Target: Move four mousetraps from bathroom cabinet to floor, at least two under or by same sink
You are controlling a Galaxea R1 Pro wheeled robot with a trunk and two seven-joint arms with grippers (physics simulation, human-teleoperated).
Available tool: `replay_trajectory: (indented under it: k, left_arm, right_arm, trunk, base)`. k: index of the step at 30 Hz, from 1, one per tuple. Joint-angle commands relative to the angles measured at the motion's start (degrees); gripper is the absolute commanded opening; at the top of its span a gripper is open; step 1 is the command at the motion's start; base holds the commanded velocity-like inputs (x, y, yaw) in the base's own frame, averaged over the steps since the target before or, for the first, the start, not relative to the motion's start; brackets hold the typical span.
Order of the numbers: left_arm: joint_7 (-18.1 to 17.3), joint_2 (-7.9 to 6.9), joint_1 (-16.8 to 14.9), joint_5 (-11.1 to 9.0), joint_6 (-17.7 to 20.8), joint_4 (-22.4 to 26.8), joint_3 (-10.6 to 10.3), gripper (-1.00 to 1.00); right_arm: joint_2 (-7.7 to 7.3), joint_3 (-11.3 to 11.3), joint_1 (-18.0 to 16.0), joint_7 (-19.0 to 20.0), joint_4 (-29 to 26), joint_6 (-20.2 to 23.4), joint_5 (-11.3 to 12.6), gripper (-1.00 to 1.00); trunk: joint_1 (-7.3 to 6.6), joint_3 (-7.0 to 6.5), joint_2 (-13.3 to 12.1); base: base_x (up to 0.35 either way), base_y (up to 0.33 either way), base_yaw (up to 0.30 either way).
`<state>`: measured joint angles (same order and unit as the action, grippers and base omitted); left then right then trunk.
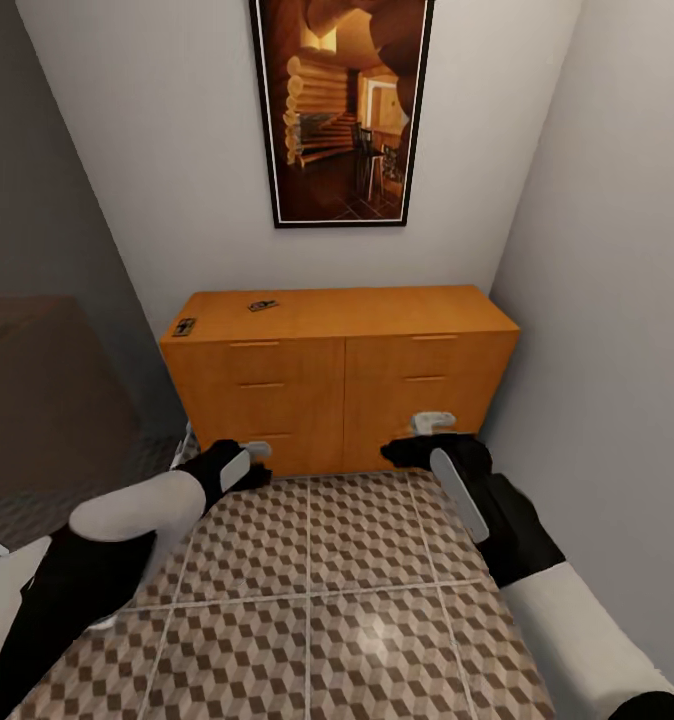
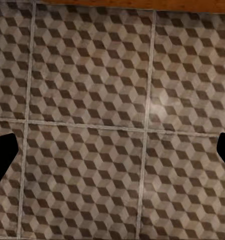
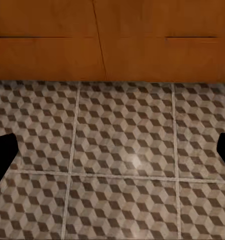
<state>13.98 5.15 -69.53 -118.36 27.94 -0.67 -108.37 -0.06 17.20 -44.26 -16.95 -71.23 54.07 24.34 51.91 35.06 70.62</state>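
Note:
The low orange-brown cabinet (image 1: 342, 375) stands against the back wall with its drawers closed. On its top lie two small dark mousetraps, one at the left front corner (image 1: 184, 326) and one further back (image 1: 263, 305). My left gripper (image 1: 257, 450) hovers low in front of the cabinet's left half, open and empty, looking down on the bathroom floor (image 2: 92, 75). My right gripper (image 1: 432, 422) hangs before the right half, also open and empty, with the cabinet's base (image 3: 112, 45) and tiles ahead of it. The bathroom sink is out of view.
The cabinet fills a narrow alcove between a grey wall on the left and a pale wall (image 1: 617, 300) on the right. A framed picture (image 1: 340, 105) hangs above it. A white-framed panel (image 1: 37, 400) sits at the left.

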Motion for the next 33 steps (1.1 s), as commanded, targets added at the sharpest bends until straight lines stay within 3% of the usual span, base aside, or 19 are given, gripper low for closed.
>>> replay_trajectory:
  k: [1, 3, 7, 8, 10, 14, 18, 21, 22, 24, 28, 30, 33]
  left_arm:
    - [0.18, 0.12, -1.36, -0.65, 1.34, -0.06, -0.23, 1.0]
    - [0.18, 0.25, -4.72, -0.69, 4.22, -0.04, 0.44, 1.0]
    - [0.17, 0.37, -9.4, -0.85, 6.89, -0.02, 2.43, 1.0]
    - [0.21, 0.4, -14.29, -1.33, 9.35, 0.65, 5.35, 1.0]
    - [0.2, 0.35, -17.85, -1.55, 11.82, 1.68, 7.48, 1.0]
    - [0.24, 0.37, -23.71, -1.71, 14.79, 2.82, 9.7, 1.0]
    - [0.23, 0.13, -28.62, -1.76, 15.93, 3.16, 10.48, 1.0]
    - [0.2, -0.23, -31.8, -1.77, 16.28, 3.25, 10.73, 1.0]
    - [0.18, -0.35, -33.88, -1.78, 16.4, 3.28, 10.77, 1.0]
    - [0.24, -0.44, -35.56, -1.71, 16.46, 3.11, 10.79, 1.0]
    - [0.4, -0.64, -37.45, -1.64, 16.43, 2.43, 10.7, 1.0]
    - [0.57, -1.1, -38.22, -1.62, 16.22, 1.17, 10.61, 1.0]
    - [0.5, -1.19, -38.56, -1.59, 16.17, 0.84, 10.61, 1.0]
  right_arm:
    - [-0.05, -0.82, -0.68, -0.64, -1.81, 0.93, 0.62, 1.0]
    - [-0.17, -2.41, -2.81, -1.26, -4.69, 2.34, 0.0, 1.0]
    - [-0.24, -3.46, -5.79, -3.14, -5.61, 2.97, -1.74, 1.0]
    - [-0.22, -3.89, -8.51, -4.7, -5.05, 3.14, -3.37, 1.0]
    - [-0.17, -4.04, -11.02, -5.34, -4.87, 3.23, -4.06, 1.0]
    - [0.08, -4.15, -16.05, -6.01, -4.59, 3.3, -4.43, 1.0]
    - [0.24, -4.18, -21.23, -7.55, -2.78, 3.32, -4.46, 1.0]
    - [0.3, -4.19, -25.19, -10.85, 0.31, 3.11, -4.39, 1.0]
    - [0.57, -4.19, -27.9, -13.88, 3.3, 2.75, -4.16, 1.0]
    - [1.97, -4.19, -30.71, -16.28, 8.11, 2.37, -3.78, 1.0]
    - [4.63, -4.2, -33.07, -17.43, 12.8, 2.24, -3.02, 1.0]
    - [7.93, -4.21, -34.84, -18.02, 18.04, 2.13, -2.2, 1.0]
    - [8.93, -4.25, -35.36, -18.08, 19.6, 2.14, 0.12, 1.0]
  trunk:
    - [0.01, 0.08, 0.03]
    - [0.01, 0.08, 0.03]
    - [0.01, 0.08, 0.03]
    - [0.01, 0.08, 0.03]
    - [0.01, 0.08, 0.03]
    - [0.01, 0.08, 0.03]
    - [0.01, 0.08, 0.03]
    - [0.01, 0.08, 0.03]
    - [0.01, 0.08, 0.03]
    - [0.01, 0.08, 0.03]
    - [0.01, 0.08, 0.03]
    - [0.01, 0.08, 0.03]
    - [0.01, 0.08, 0.03]
  base:
    - [0.0, 0.0, 0.0]
    - [0.0, 0.0, 0.0]
    - [0.0, 0.0, 0.0]
    - [0.0, 0.0, 0.0]
    - [0.0, 0.0, 0.0]
    - [0.0, 0.0, 0.0]
    - [0.0, 0.0, 0.0]
    - [0.0, 0.0, 0.0]
    - [0.0, 0.0, 0.0]
    - [0.0, 0.0, 0.0]
    - [0.0, 0.0, 0.0]
    - [0.0, 0.0, 0.0]
    - [0.0, 0.0, 0.0]
